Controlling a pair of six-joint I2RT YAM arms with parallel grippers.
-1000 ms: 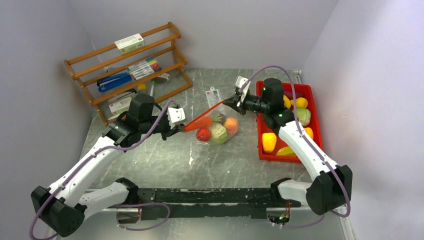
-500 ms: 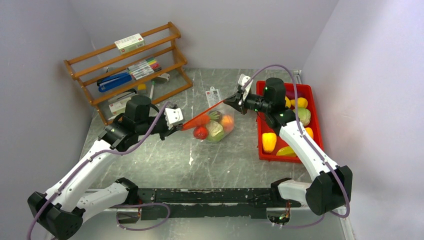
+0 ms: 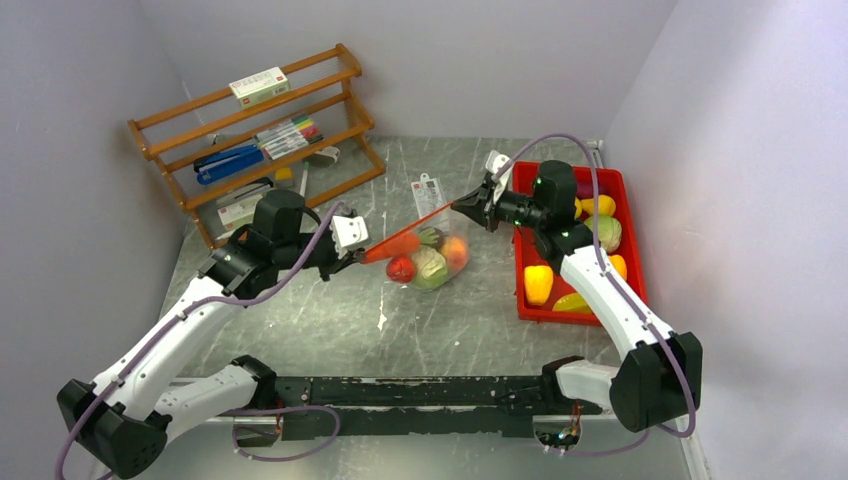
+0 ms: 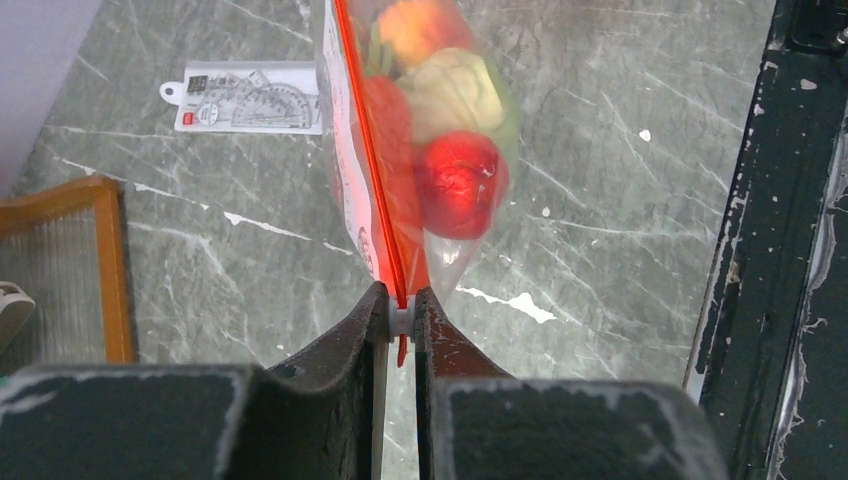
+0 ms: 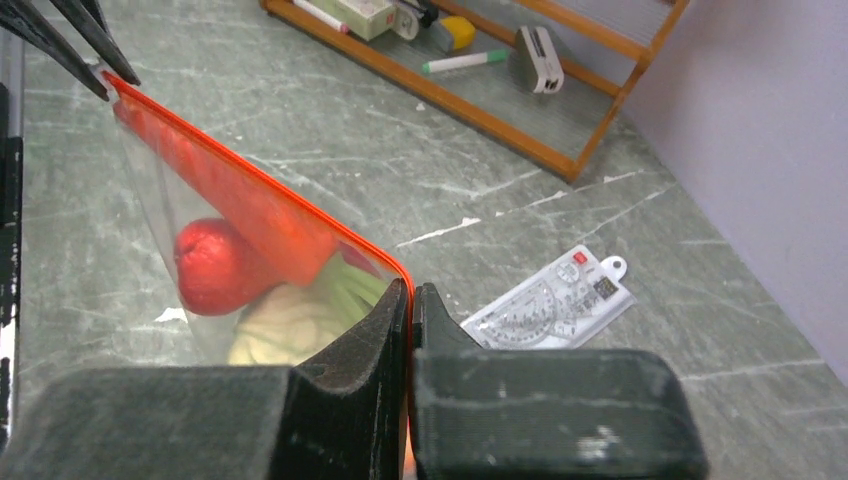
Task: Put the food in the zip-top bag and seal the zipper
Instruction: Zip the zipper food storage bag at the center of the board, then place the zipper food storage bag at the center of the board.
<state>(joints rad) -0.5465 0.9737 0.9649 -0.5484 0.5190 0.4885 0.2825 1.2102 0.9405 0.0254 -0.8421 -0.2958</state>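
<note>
The clear zip-top bag [image 3: 432, 258] hangs above the table between my two grippers, its red-orange zipper [image 3: 412, 226] stretched taut. Inside are food toys: a red ball [image 3: 401, 268], a pale green cabbage [image 3: 432, 264], a peach ball [image 3: 457, 249], a carrot-like piece [image 3: 400, 243]. My left gripper [image 3: 358, 256] is shut on the zipper's left end, on its small white slider [image 4: 402, 318]. My right gripper [image 3: 468, 205] is shut on the zipper's right end [image 5: 405, 283]. The bag also shows in the left wrist view [image 4: 440, 130] and the right wrist view [image 5: 240, 270].
A red bin [image 3: 630, 250] at the right holds more toy food, including a yellow pepper [image 3: 538, 284]. A flat white printed packet [image 3: 429, 193] lies behind the bag. A wooden rack [image 3: 250, 135] with pens and boxes stands at the back left.
Both grippers keep their hold on the zipper ends. The right gripper has shifted slightly right and the bag has swung a little.
</note>
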